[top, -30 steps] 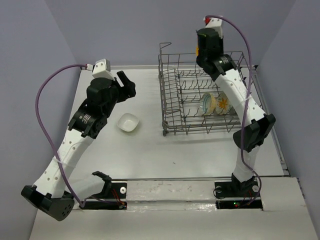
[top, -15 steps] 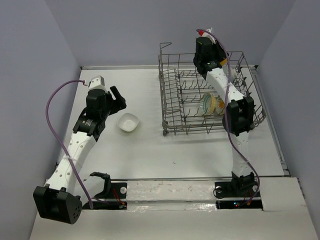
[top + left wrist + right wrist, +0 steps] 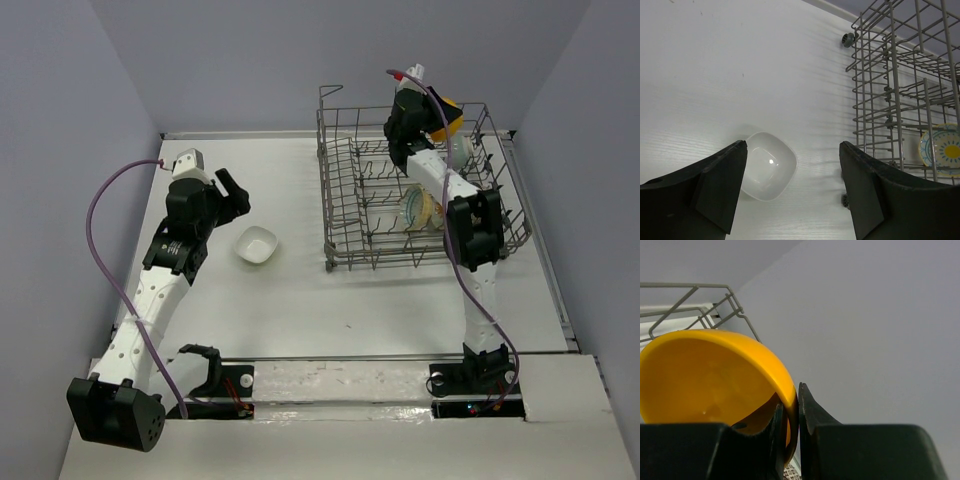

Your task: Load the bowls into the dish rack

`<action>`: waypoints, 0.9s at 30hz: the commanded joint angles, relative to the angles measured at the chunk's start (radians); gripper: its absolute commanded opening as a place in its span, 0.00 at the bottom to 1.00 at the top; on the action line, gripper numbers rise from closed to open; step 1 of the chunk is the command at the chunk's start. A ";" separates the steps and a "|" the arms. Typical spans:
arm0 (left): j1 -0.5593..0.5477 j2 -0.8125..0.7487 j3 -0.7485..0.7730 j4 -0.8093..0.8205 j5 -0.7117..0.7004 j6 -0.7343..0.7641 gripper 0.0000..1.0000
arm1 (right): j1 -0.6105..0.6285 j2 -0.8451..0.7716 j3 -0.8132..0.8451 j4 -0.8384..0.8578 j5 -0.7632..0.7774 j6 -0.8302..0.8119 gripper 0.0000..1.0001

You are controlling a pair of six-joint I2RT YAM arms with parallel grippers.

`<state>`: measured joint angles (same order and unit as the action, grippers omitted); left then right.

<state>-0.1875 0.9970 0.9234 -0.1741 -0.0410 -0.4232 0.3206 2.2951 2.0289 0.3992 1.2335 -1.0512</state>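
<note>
White table (image 3: 300,300); left claw (image 3: 792,150) wide, empty, over white bowl (image 3: 767,170); right claw (image 3: 791,405) high above dish rack (image 3: 400,258), pinching orange-yellow bowl (image 3: 715,375)

I can read no words, labels, brands, numbers or signs on anything in my views.
</note>
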 commanded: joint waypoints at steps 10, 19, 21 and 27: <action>0.007 -0.014 -0.011 0.044 0.029 0.000 0.84 | 0.031 0.043 -0.030 0.230 0.026 -0.122 0.01; 0.008 -0.012 -0.014 0.044 0.029 -0.002 0.84 | 0.058 0.104 -0.027 0.288 0.018 -0.193 0.01; 0.008 -0.011 -0.014 0.044 0.030 -0.003 0.84 | 0.058 0.109 -0.026 0.290 0.017 -0.196 0.01; 0.006 -0.008 -0.015 0.044 0.035 -0.003 0.84 | 0.058 0.132 -0.021 0.336 0.020 -0.236 0.01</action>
<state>-0.1875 0.9974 0.9222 -0.1711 -0.0177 -0.4271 0.3809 2.4306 1.9934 0.6147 1.2495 -1.2587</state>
